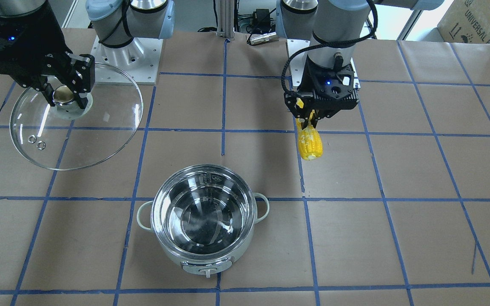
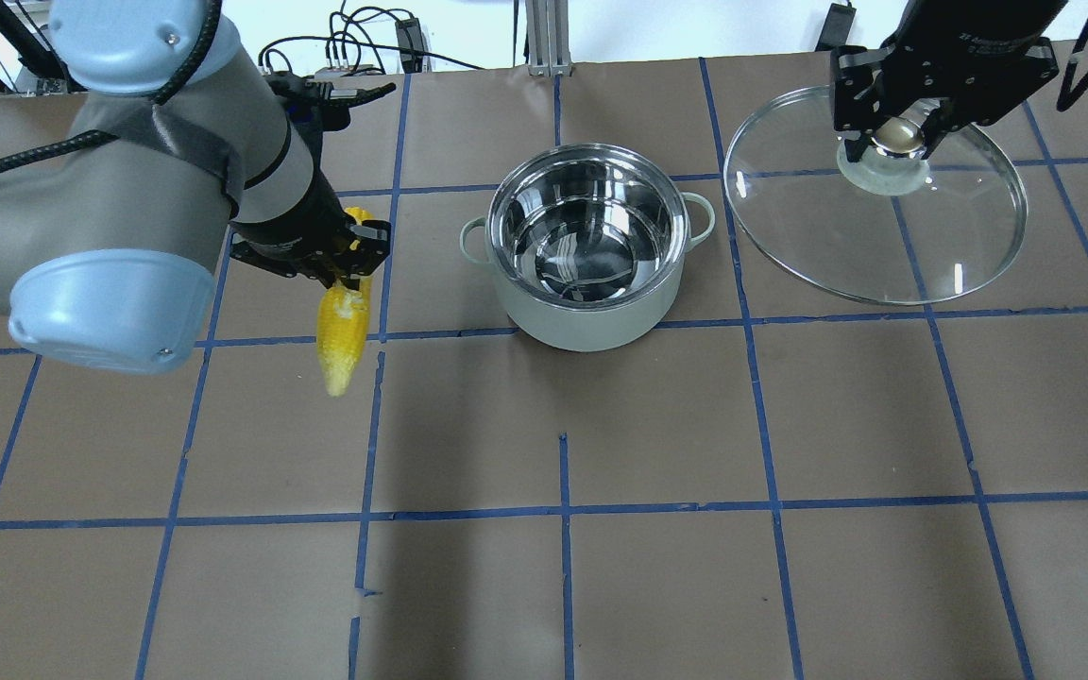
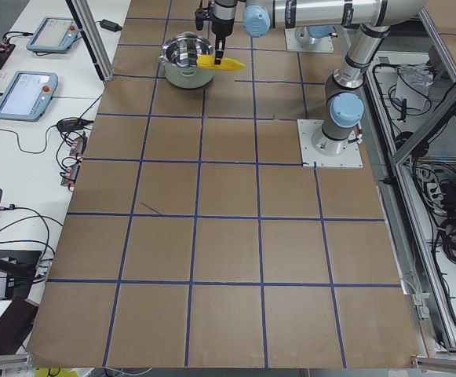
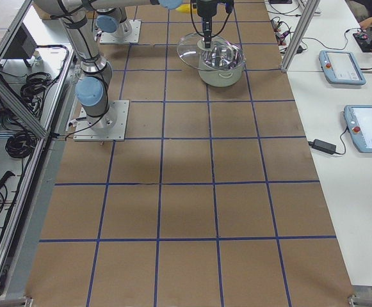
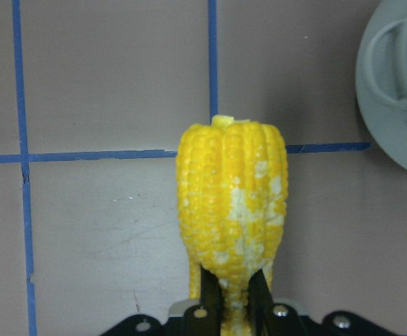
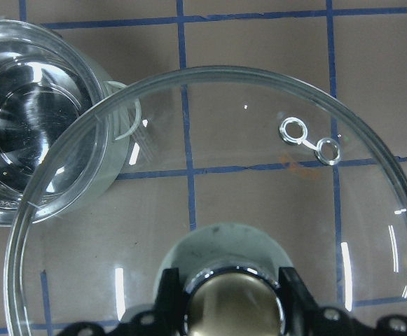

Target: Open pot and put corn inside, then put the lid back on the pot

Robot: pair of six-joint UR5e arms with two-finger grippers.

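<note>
The pot [image 1: 177, 254] stands open and empty on the table, steel inside showing; it also shows in the overhead view [image 2: 582, 312]. My left gripper [image 1: 309, 123] is shut on the middle of the yellow corn [image 1: 310, 144], which hangs above the table beside the pot, apart from it. The corn also shows in the overhead view [image 2: 341, 335] and the left wrist view [image 5: 232, 189]. My right gripper [image 2: 895, 137] is shut on the knob of the clear glass lid [image 2: 884, 246] and holds it in the air to the pot's other side; in the right wrist view the lid's [image 6: 259, 182] edge overlaps the pot's handle.
The table is brown paper with a blue tape grid. Both arm base plates [image 1: 121, 55] sit at the robot's edge. A cardboard box [image 1: 474, 21] stands off the table corner. Operator tablets [image 4: 342, 64] lie on a side bench.
</note>
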